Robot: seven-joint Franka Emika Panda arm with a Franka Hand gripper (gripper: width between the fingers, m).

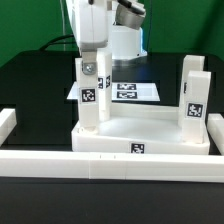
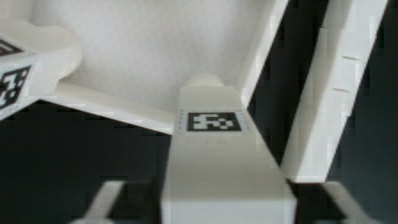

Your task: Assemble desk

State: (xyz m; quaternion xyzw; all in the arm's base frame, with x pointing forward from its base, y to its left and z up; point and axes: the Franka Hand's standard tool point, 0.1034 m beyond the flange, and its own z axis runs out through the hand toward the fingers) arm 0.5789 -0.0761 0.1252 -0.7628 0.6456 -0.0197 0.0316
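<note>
The tabletop (image 1: 140, 135) lay on the black table (image 1: 30, 80), a small gap away from the near border rail (image 1: 100, 163), with a tag on its front rim. Leg blocks stood upright at its corners. One leg block (image 1: 193, 100) was at the corner toward the exterior view's right, tag facing the camera, standing free of the arm. A second leg block (image 1: 90, 95) stood at the corner toward the exterior view's left, also tagged.

The gripper (image 1: 91, 62) was directly above this left leg, its fingers (image 2: 121, 205) partly closed on either side of the block's upper end and clamped on it. In the wrist view the held leg ran away from the camera down to the tabletop's inner floor (image 2: 169, 45), its tag facing the lens.

The marker board (image 1: 130, 91) lay flat on the table behind the tabletop, beyond the legs. A short length of side rail (image 1: 8, 125) showed at the exterior view's left edge. I could not tell whether the left leg was fully seated in its corner.
</note>
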